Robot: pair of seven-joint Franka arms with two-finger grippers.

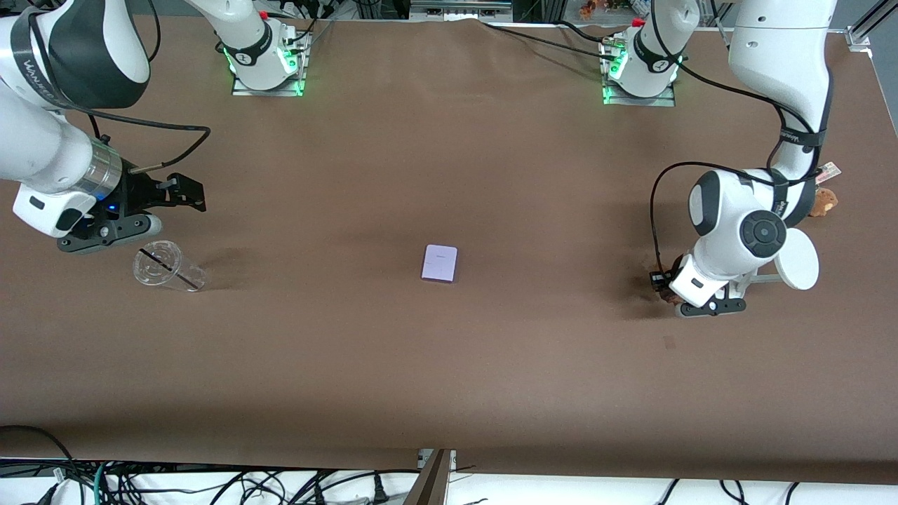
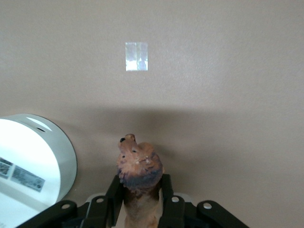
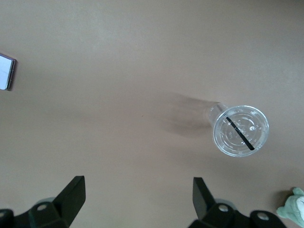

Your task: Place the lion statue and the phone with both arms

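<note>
My left gripper is shut on the lion statue, an orange-brown figurine with a darker mane whose head pokes out past the fingers. In the front view this gripper hangs low over the table at the left arm's end, beside the white stand. The phone, a flat pale lavender rectangle, lies at mid-table with no gripper near it; its edge also shows in the right wrist view. My right gripper is open and holds nothing, hovering at the right arm's end high above the clear cup.
A clear cup stands upright under the right gripper. A white round-based stand sits beside the left gripper. A brown plush with a tag lies by the left arm. A grey-green plush and a small shiny patch also show.
</note>
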